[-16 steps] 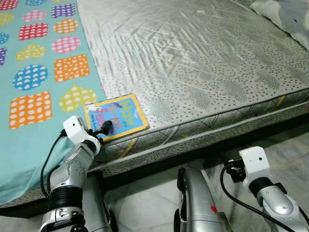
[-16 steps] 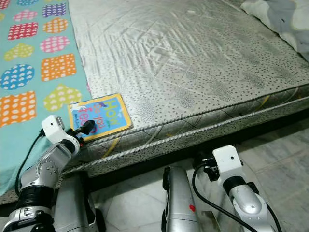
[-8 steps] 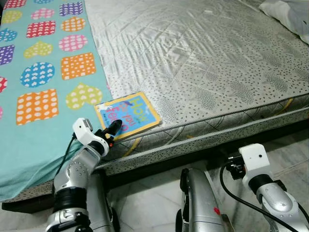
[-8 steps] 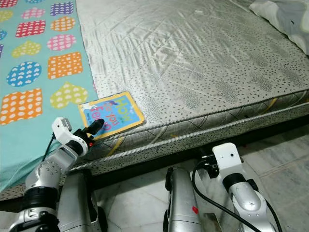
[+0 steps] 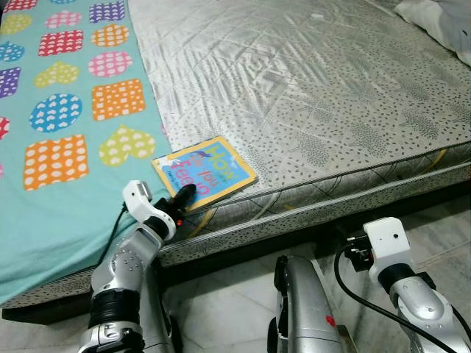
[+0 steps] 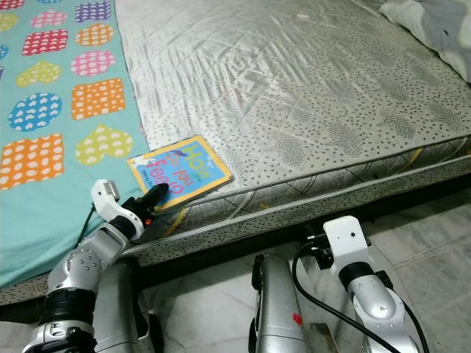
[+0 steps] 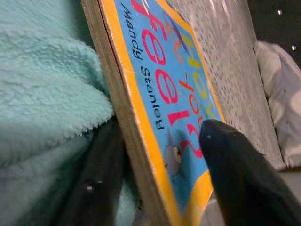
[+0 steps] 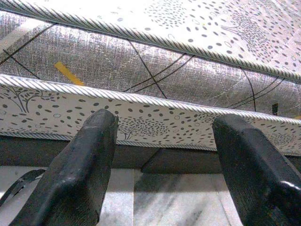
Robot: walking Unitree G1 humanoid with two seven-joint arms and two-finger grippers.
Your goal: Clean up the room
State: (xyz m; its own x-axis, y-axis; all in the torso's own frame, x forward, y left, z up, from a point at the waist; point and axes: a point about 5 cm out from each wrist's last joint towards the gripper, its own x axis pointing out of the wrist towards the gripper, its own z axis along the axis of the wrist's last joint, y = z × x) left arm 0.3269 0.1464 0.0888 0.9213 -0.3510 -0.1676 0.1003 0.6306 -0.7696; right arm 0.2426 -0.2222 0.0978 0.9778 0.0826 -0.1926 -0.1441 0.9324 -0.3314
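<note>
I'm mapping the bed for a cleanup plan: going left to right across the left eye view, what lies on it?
Patterned teal blanket → left gripper at the book's near edge → book → bare grey mattress → white bedding.

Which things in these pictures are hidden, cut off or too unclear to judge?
- Book: in the head views the left gripper covers its near corner; in the left wrist view the title is cut off by the picture edge.
- Lower finger, left wrist view: dark and blurred under the teal blanket, so contact with the book is unclear.
- White bedding: cut off by the top right corner.
- Right gripper: open, aimed at the mattress side.
</note>
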